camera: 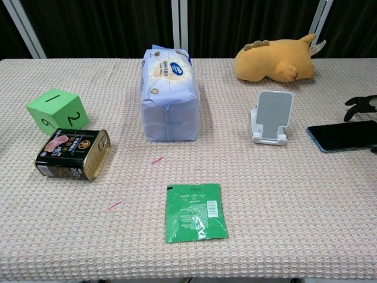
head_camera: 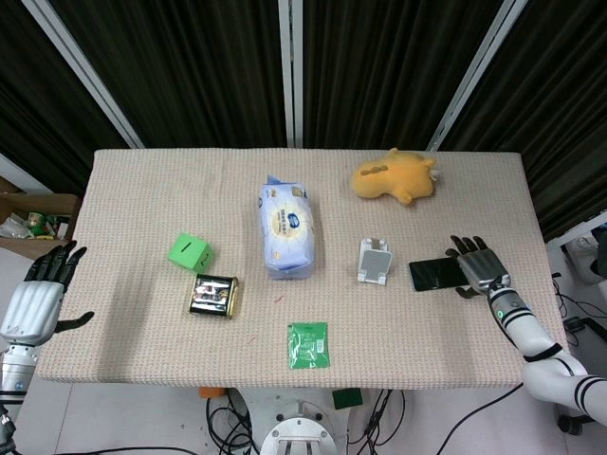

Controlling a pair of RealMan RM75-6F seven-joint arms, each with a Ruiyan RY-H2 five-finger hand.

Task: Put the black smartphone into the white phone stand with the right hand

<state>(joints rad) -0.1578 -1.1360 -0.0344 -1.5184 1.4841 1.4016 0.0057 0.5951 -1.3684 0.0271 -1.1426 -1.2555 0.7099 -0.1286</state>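
Two hands show at the counter's point(head_camera: 142, 360) edges. The right hand point(head_camera: 479, 267) lies at the right side with its fingers spread, resting on the right end of the black smartphone point(head_camera: 437, 274); whether any finger actually grips the phone cannot be told. In the chest view only dark fingertips point(camera: 360, 105) appear at the right border, just above the phone. The smartphone lies flat on the counter, just to the right of the white phone stand point(head_camera: 376, 262), close but not touching it. The stand sits upright and holds nothing. The left hand point(head_camera: 38, 299) hangs off the counter's left edge, fingers apart, holding nothing. A blue tissue pack point(head_camera: 286, 229) lies mid-counter, a yellow plush toy point(head_camera: 394, 176) behind the stand, a green cube point(head_camera: 190, 252) and a dark tin point(head_camera: 213, 295) to the left, a green sachet point(head_camera: 307, 344) near the front edge.
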